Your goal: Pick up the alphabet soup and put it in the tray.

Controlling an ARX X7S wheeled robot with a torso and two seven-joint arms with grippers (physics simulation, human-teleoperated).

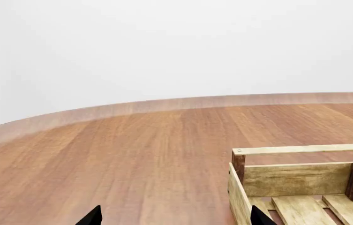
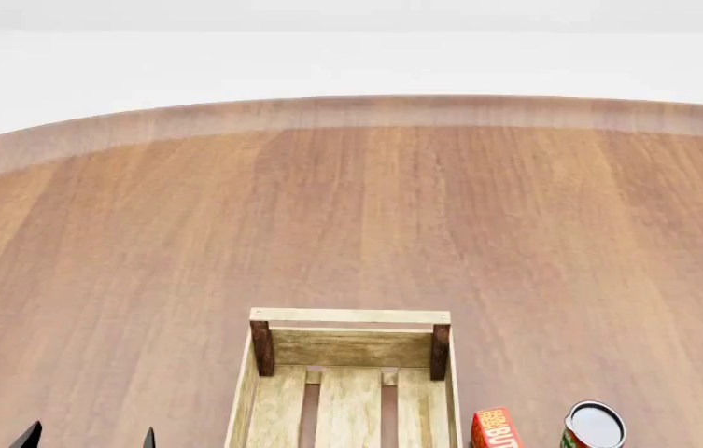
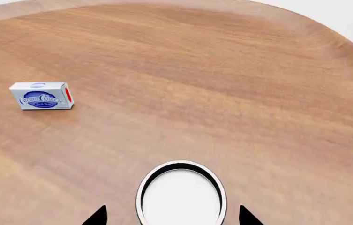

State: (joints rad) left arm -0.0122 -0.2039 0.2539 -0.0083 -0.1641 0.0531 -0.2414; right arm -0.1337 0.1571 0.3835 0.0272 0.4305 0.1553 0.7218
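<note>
The tray (image 2: 348, 373) sits near the front middle of the round wooden table (image 2: 351, 215). Just to its right stands a small red box (image 2: 495, 429), and right of that a red and green can (image 2: 593, 426). In the right wrist view the right gripper (image 3: 172, 216) is spread wide around a can top (image 3: 181, 194), white with a dark rim; its label is hidden, so whether it is the alphabet soup cannot be told. A cream cheese box (image 3: 41, 95) lies well apart. The left gripper (image 1: 173, 216) hovers spread beside the tray's left wall.
</note>
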